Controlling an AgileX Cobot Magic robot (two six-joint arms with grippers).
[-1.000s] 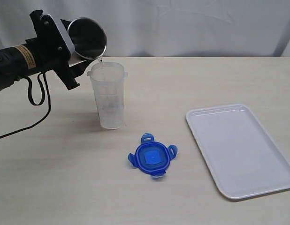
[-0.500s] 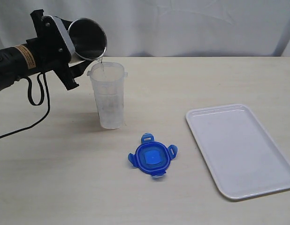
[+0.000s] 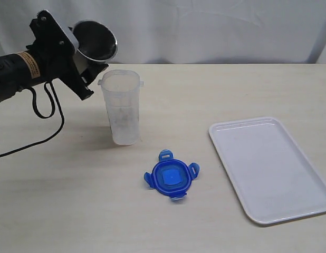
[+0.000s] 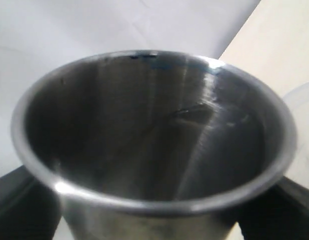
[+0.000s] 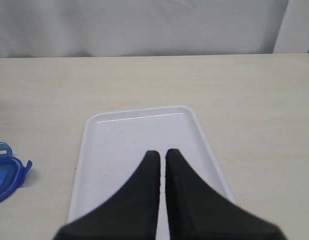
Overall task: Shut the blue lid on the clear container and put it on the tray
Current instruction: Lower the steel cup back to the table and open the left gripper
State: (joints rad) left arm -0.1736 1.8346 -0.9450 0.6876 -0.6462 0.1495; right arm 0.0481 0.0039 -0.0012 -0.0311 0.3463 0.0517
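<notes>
The clear container [image 3: 121, 108] stands upright and uncovered on the table. The blue lid [image 3: 171, 176] lies flat in front of it, to the right. At the right lies the white tray [image 3: 271, 168], with nothing on it. My left gripper [image 3: 88, 62] is shut on a steel cup [image 3: 95, 38], which it holds tilted just above and left of the container's rim. That cup [image 4: 154, 130] fills the left wrist view. My right gripper [image 5: 163, 152] is shut with nothing in it and hangs in front of the tray [image 5: 119, 140]. It is out of the exterior view. The lid's edge [image 5: 4, 175] shows beside the tray.
A black cable [image 3: 44, 105] hangs from the left arm and trails over the table's left side. A white curtain [image 3: 205, 26] closes off the back of the table.
The steel cup has tipped back up and lifted a little from the container's rim. The thin stream that ran from it into the container is gone. The right gripper has not moved.
</notes>
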